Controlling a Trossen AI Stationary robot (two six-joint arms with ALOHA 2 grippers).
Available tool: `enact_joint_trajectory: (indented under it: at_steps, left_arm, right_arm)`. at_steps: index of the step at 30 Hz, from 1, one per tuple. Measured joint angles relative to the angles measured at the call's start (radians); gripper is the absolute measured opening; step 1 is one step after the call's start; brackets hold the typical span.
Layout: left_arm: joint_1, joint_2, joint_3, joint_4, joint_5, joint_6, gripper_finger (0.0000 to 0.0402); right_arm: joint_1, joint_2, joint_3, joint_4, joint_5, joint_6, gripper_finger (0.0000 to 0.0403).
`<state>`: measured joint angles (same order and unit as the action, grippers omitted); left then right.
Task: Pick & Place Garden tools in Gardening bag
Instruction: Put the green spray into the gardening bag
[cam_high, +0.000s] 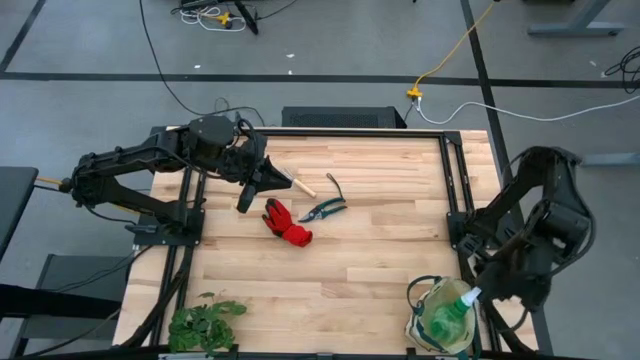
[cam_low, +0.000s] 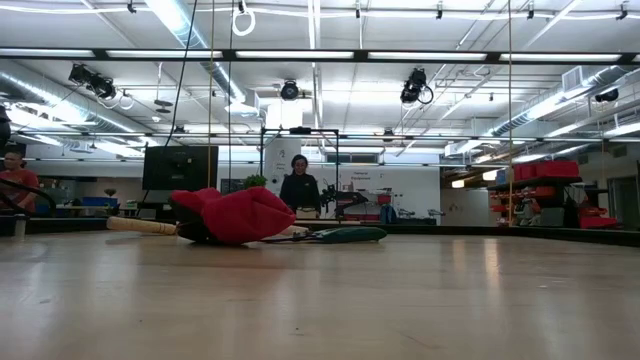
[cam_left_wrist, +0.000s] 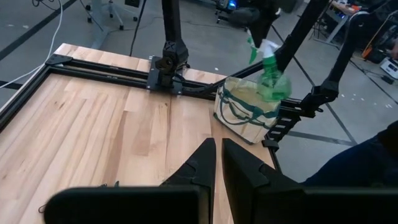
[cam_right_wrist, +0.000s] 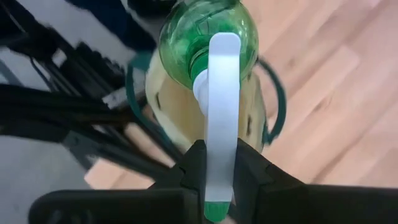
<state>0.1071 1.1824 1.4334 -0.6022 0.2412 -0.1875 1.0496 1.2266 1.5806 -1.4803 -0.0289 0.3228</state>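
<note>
Right pincer (cam_right_wrist: 214, 180) clenched on the white trigger head of the green spray bottle (cam_right_wrist: 208, 34), bottle body hanging directly beneath it, over the mouth of the cream bag (cam_high: 425, 322).

Left pincer (cam_high: 248, 190) fingers closed together, nothing visible between them. Just beside it: wooden handle (cam_high: 302, 186), red glove (cam_high: 287, 222), dark shears (cam_high: 325, 208), all lying on the tabletop (cam_high: 380, 240).

Risks (judgement):
- Grip is on the thin trigger only; bottle could swing or slip and catch the bag's rim, tipping the soft bag off the near corner.
- Releasing off-centre would drop it outside the bag.

Containers: the bag's interior shows pale and bare from the right wrist view; whether anything already lies at its bottom cannot be told. Bottle not yet clearly inside.

Leafy plant (cam_high: 205, 325) lies far from both pincers.
</note>
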Motion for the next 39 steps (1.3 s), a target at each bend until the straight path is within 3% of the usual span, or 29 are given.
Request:
enact_joint_trajectory:
  at_steps: [11, 22, 27, 39]
  left_arm:
    - [0.0, 0.0, 0.0, 0.009, 0.0, -0.011, 0.003]
    - [0.0, 0.0, 0.0, 0.019, -0.017, -0.012, 0.003]
    - [0.0, 0.0, 0.0, 0.018, -0.041, -0.012, 0.003]
    - [0.0, 0.0, 0.0, 0.016, -0.057, -0.036, 0.003]
  right_arm:
    - [0.0, -0.116, -0.011, 0.002, 0.036, -0.051, 0.0046]
    - [-0.001, -0.297, -0.243, 0.071, -0.045, -0.044, 0.0046]
    - [-0.001, -0.318, -0.319, 0.068, -0.096, -0.08, 0.0046]
    - [-0.001, -0.318, -0.446, 0.037, -0.094, -0.152, 0.0046]
